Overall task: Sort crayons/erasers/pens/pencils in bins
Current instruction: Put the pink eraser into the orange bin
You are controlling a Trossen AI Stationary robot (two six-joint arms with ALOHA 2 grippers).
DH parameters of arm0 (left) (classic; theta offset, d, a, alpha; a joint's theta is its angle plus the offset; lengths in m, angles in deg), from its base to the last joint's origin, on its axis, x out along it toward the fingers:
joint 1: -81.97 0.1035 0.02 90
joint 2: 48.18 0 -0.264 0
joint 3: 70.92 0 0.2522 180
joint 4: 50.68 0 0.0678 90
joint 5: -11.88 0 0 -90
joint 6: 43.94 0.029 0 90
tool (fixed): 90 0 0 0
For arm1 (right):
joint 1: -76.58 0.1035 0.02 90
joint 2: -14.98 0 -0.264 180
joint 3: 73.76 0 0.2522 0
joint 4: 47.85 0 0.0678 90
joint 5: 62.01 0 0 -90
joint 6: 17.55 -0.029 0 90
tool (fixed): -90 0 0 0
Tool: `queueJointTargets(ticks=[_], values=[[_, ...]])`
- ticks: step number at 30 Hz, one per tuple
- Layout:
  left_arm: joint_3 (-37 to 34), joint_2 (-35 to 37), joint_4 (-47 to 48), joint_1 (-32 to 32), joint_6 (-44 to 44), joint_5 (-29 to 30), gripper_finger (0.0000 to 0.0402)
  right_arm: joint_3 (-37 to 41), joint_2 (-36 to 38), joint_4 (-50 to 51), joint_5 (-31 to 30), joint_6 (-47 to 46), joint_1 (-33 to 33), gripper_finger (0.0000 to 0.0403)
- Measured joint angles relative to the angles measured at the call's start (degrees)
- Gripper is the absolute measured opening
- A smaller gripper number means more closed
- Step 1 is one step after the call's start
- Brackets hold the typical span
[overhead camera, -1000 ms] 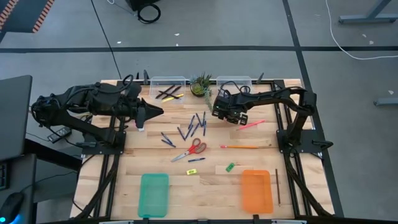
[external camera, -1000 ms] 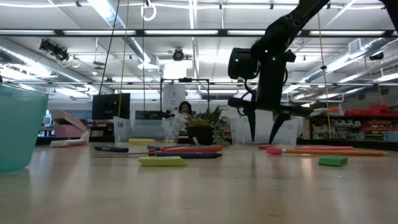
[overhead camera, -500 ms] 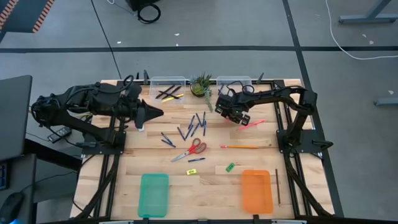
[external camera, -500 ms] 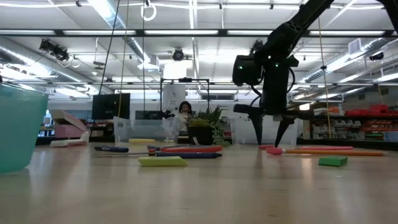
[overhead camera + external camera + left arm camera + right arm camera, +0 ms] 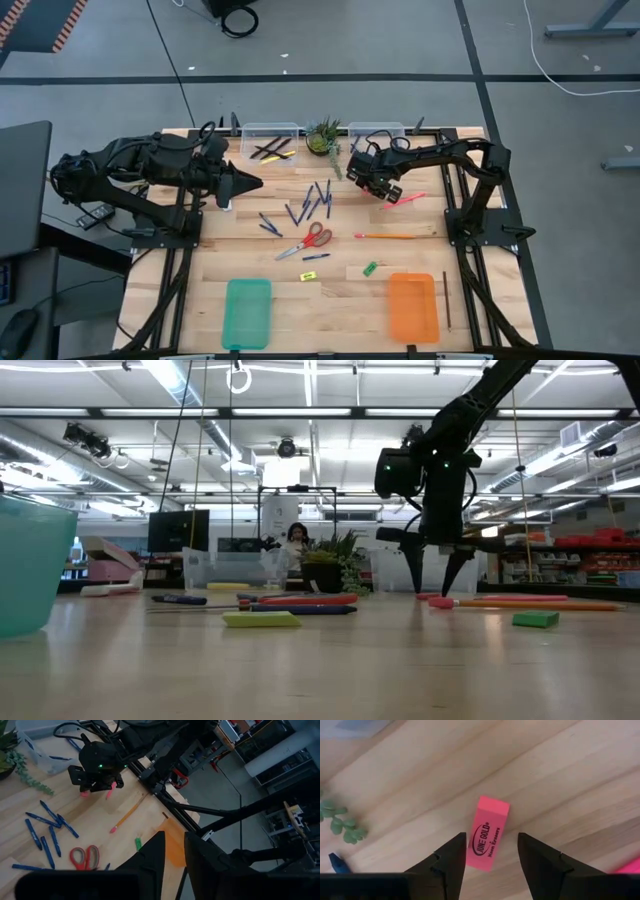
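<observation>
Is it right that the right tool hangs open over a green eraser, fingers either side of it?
Not quite. The right tool does hang open with a finger on either side, but the eraser below it is pink, not green. The right wrist view shows it plainly, lying flat on the wooden table and not yet gripped.

I count two clear tubs (image 5: pixel 270 130), two flat trays (image 5: pixel 248 312), one pair of scissors (image 5: pixel 309 240), one potted plant (image 5: pixel 323 137) and three small erasers (image 5: pixel 371 268) on my desk (image 5: pixel 330 290).
</observation>
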Motion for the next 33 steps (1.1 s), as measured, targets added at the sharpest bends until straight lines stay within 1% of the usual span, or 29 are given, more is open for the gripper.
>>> queueJointTargets(ticks=[7,14,21,26,33], values=[[0.0,0.0,0.0,0.0,0.0,0.0,0.0084,-0.4,-0.1,0.3,-0.1,-0.2,0.0,0.0184],[0.0,0.0,0.0,0.0,0.0,0.0,0.0078,-0.5,-0.2,1.0,-0.4,-0.2,-0.6,0.0182],[0.0,0.0,0.0,0.0,0.0,0.0,0.0084,-0.6,-0.2,3.6,-0.8,2.3,-0.7,0.0153],[0.0,0.0,0.0,0.0,0.1,0.0,0.0081,-0.7,-0.2,5.5,0.1,7.8,-0.7,0.0131],[0.0,0.0,0.0,0.0,0.2,-1.1,0.008,-0.7,-0.1,8.3,2.9,11.2,-0.4,0.0124]])
